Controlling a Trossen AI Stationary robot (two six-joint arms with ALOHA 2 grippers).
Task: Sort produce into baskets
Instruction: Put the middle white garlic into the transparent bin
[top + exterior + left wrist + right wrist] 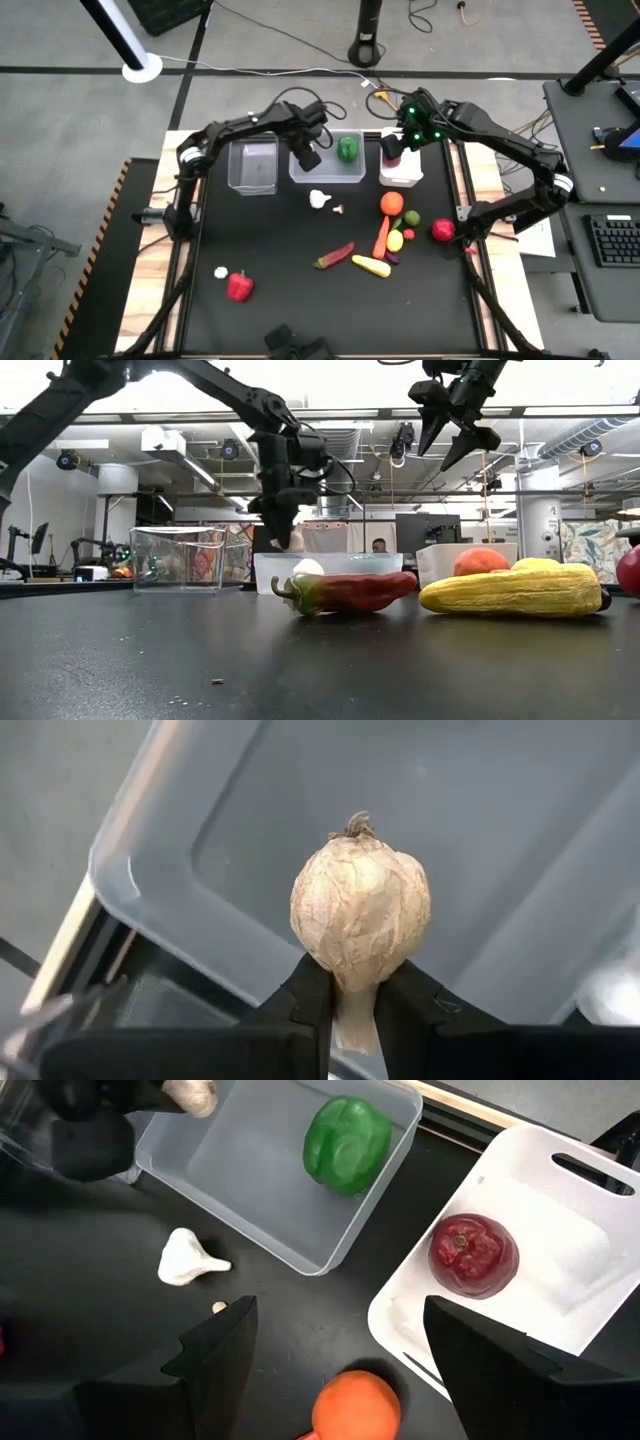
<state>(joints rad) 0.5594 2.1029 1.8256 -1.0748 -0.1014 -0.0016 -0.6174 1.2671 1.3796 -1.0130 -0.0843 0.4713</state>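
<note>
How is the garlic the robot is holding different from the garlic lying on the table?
The held garlic is pinched by its stem in the left tool, up over the wide clear bin; the loose garlic lies free on the black table. The held one looks tan and papery; the loose one is plain white. Both are small bulbs.

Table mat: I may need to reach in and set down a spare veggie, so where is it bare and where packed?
Bare: the stretch between the clear bin and the red pepper, and the front edge below the yellow squash. Crowded: the cluster around the carrot and orange tomato, and the bin row, where both grippers hover.
</note>
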